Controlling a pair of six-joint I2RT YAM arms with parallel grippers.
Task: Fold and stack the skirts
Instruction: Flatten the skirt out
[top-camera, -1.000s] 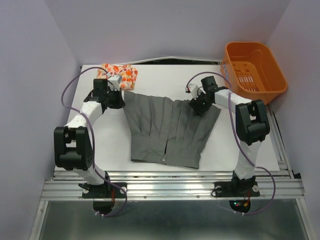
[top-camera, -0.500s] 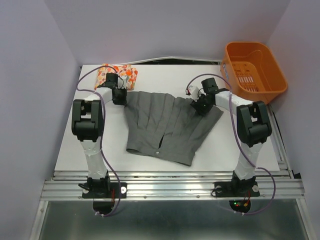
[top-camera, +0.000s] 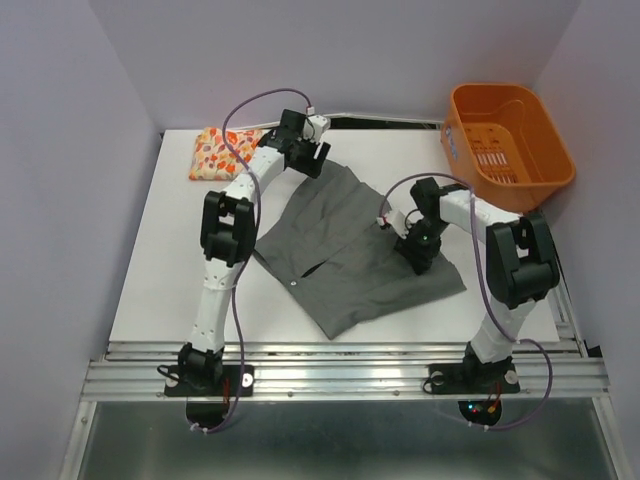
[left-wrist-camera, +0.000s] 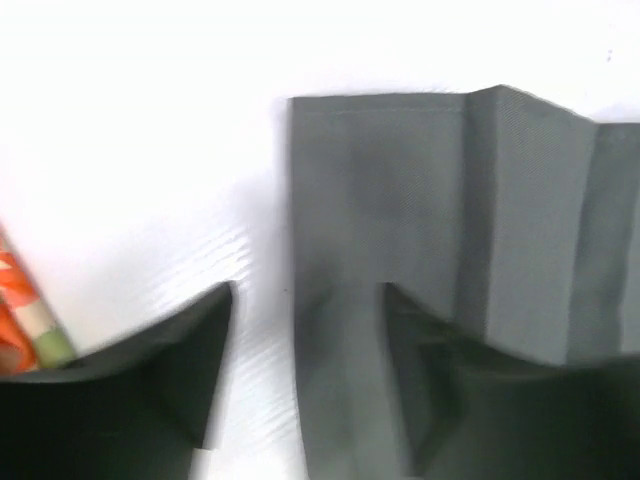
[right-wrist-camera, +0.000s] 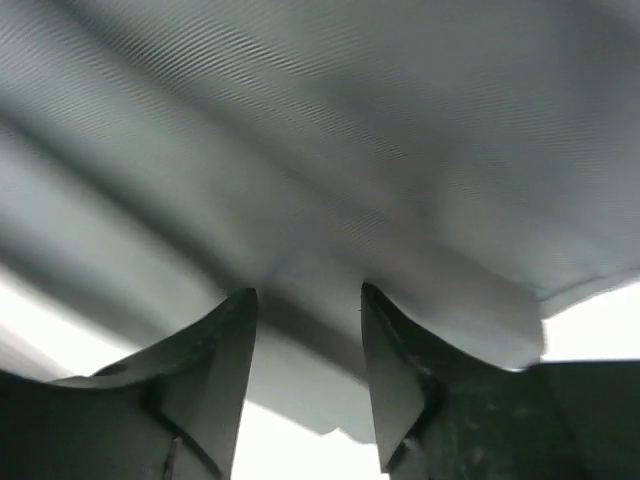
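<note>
orange basket (top-camera: 552, 140): far-right corner | white table (top-camera: 150, 290) | pale lilac walls (top-camera: 60, 150)

The left wrist view's edge cuts off the printed skirt (left-wrist-camera: 15, 300) and the grey skirt (left-wrist-camera: 400, 190).

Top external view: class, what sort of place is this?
Probably a robot test cell: plain walls box in a white table, and a left arm and right arm are bolted to a metal rail.

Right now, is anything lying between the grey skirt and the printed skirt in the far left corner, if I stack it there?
Nothing visible lies between them: only bare table separates the grey skirt from the printed skirt. The left arm arches over that gap, with the left gripper open at the grey skirt's far corner.
</note>
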